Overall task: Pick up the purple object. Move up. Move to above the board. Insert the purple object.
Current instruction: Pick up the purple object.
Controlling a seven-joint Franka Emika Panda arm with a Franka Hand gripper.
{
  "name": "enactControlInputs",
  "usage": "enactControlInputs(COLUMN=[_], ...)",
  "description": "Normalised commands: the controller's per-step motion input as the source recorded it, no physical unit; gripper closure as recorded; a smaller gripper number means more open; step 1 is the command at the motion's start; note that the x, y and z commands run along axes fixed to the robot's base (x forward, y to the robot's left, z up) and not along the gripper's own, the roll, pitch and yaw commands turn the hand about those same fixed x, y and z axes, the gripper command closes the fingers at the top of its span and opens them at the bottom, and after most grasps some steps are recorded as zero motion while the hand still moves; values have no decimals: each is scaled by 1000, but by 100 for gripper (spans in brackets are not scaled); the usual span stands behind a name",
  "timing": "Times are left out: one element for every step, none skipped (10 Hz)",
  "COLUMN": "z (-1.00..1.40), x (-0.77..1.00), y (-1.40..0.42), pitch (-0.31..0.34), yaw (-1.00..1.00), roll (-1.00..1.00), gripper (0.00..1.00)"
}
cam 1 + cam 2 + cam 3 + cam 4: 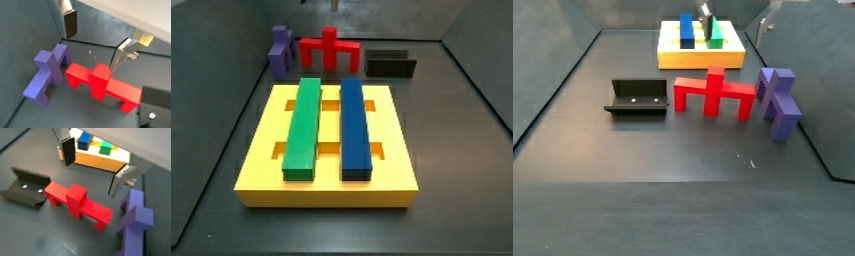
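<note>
Only a wrist view shows the wide-open, empty gripper [93, 40] apart from the matte purple blocky piece [48, 75]; the side views show it on the floor beside the red one [716, 94].

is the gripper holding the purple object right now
No, in a wrist view the gripper is open and empty, hanging above the floor, apart from the purple object lying beside the red piece.

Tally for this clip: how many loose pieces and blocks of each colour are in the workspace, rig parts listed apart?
Purple: 1, the purple object
Red: 1, the red piece
Yellow: 1, the board
Green: 1, the green bar
Blue: 1, the blue bar
Rig: 1 fixture, 1 gripper, open above the floor
Total: 5
</note>
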Motion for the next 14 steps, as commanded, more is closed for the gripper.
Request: enactControlInputs(z=[-143,-146,-160,-171,-171,-163,-166,-160,-163,-166,-160,-166,-171,-109], x=[-329,-337,-354,-363,-363,-366,-366,-366,-363,-351,-351,-340,-329,-274], y=[37,34,54,69,69,63,69,66,63,66,63,51,43,0], pitch=[0,0,0,0,0,0,0,0,0,0,0,0,0,0], yaw=[-880,-874,-863,-854,-854,-854,-854,-854,-854,-860,-863,-874,-883,-900], roll=[0,0,0,0,0,0,0,0,0,0,0,0,0,0], gripper=[0,0,0,0,0,0,0,0,0,0,0,0,0,0])
